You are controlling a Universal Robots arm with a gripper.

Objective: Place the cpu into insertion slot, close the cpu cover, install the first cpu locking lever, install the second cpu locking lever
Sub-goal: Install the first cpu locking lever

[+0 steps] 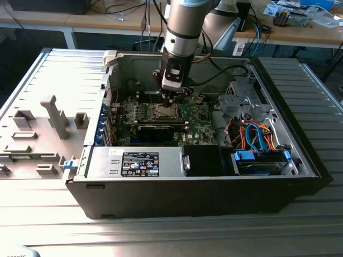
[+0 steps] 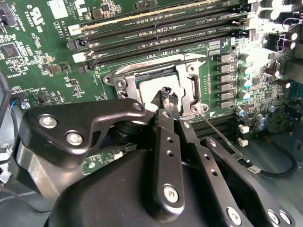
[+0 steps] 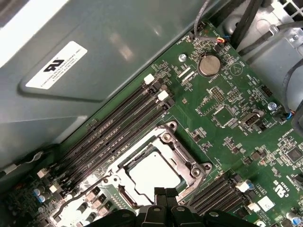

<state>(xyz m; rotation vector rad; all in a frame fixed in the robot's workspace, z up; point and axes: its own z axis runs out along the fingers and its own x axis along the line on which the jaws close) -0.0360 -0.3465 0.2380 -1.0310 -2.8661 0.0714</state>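
Note:
The cpu (image 3: 154, 172) lies flat in the insertion slot (image 3: 166, 126) on the green motherboard (image 1: 195, 115), silvery top up. The cpu cover (image 3: 188, 163) lies down around it as a silver frame, and the chip (image 2: 152, 87) shows through its window. My gripper (image 3: 165, 192) hangs just above the socket's edge with its black fingers shut together and nothing between them. In the second wrist view the gripper (image 2: 166, 93) tips sit over the chip, near its edge. A thin metal locking lever (image 2: 222, 137) stands up from one socket corner. In the exterior view the gripper (image 1: 176, 98) is low over the socket.
The board sits inside an open computer case (image 1: 300, 155). Long black memory slots (image 3: 118, 125) run beside the socket, and more slots (image 3: 215, 191) lie on its other side. The case wall (image 3: 94, 56) is close behind. Cables (image 1: 254, 134) and a drive bay (image 1: 260, 160) fill the exterior view's right.

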